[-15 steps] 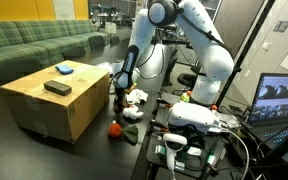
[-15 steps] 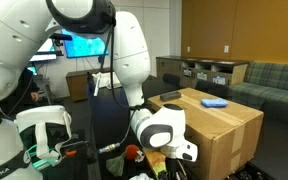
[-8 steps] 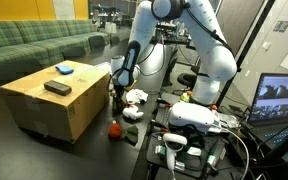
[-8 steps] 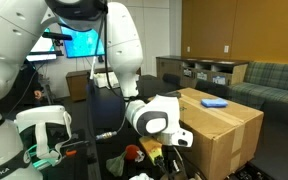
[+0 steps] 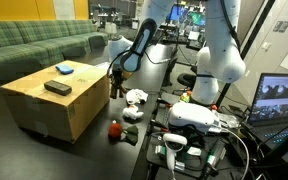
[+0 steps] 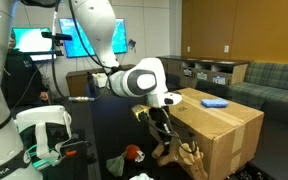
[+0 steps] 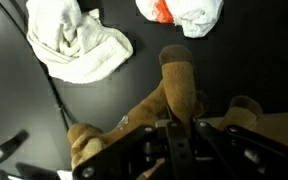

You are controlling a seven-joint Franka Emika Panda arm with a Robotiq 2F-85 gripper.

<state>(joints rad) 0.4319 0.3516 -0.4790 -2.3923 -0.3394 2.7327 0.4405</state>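
Gripper (image 6: 158,127) clamped on brown plush toy (image 6: 180,156), above dark table (image 7: 134,95), beside cardboard box (image 6: 222,125), green sofa (image 5: 34,45) behind

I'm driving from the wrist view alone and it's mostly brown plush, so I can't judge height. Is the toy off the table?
Observer: Yes. In an exterior view the brown plush toy hangs from the shut gripper and looks clear of the table.
Operator: What's beside it?
Observer: A cardboard box. The toy hangs against its side wall, below the top edge. I can't tell if they touch.
Operator: Anything on the box?
Observer: A blue thing and a black thing lie on its top, apart from the gripper.
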